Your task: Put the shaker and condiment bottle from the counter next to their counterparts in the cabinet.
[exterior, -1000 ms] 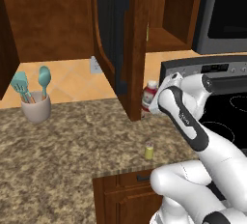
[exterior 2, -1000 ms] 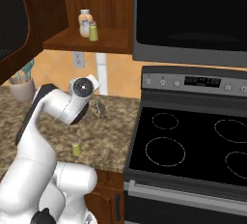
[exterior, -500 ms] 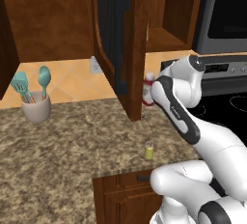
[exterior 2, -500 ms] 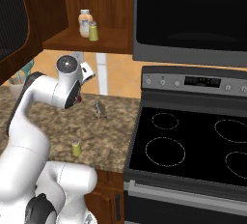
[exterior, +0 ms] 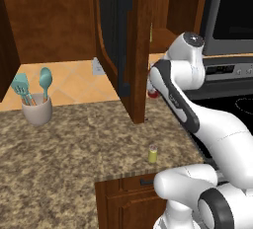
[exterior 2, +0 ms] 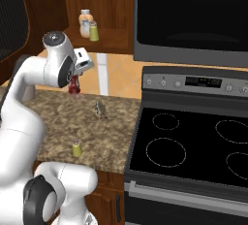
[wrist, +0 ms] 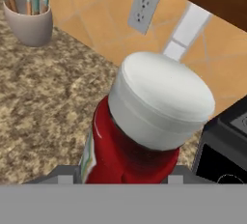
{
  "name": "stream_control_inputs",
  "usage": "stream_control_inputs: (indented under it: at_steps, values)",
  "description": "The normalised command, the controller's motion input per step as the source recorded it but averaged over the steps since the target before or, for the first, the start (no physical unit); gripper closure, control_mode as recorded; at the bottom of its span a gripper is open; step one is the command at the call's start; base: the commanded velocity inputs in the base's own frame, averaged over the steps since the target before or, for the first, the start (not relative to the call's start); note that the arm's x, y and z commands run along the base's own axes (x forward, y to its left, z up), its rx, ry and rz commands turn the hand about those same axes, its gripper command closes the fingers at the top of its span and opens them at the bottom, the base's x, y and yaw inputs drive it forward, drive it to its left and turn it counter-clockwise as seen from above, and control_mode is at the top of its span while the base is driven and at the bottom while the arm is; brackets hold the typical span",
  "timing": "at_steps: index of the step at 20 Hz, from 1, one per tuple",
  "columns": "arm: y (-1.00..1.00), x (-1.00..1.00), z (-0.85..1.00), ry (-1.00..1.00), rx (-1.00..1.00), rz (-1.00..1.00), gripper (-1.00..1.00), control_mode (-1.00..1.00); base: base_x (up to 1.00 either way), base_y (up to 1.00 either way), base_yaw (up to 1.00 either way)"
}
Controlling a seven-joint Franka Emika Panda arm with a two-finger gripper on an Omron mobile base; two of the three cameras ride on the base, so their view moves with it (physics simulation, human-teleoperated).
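Red bottle (wrist: pixel 140 136) with its white cap sits pinched in the claw (exterior 2: pixel 75 84), lifted off the counter (exterior: pixel 74 144) just beside the open cabinet door (exterior: pixel 121 45), while the little yellow-green shaker (exterior: pixel 153 154) stands well below and nearer the counter's front edge.

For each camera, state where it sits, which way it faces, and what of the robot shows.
Left base view: behind the arm's left, facing the counter and cabinet; arm at right.
Right base view: behind its right, facing the stove; arm at left.
Hand view: on the hand, looking along the bottle, held clear of the counter.
Both base views share the shaker and bottle.
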Motion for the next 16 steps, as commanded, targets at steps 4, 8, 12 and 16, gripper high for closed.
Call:
stream_control_inputs:
  at_steps: [4, 8, 12, 16]
  values:
    - [0.00, 0.00, 0.28, -0.01, 0.00, -0.18, 1.00, -1.00, 0.00, 0.00, 0.00]
    - [0.04, -0.01, 0.24, -0.05, 0.00, -0.14, 1.00, -1.00, 0.00, 0.00, 0.00]
    - [0.01, 0.00, 0.31, -0.07, 0.01, -0.13, 1.00, -1.00, 0.00, 0.00, 0.00]
    - [0.00, 0.00, 0.33, -0.08, 0.02, -0.13, 1.00, -1.00, 0.00, 0.00, 0.00]
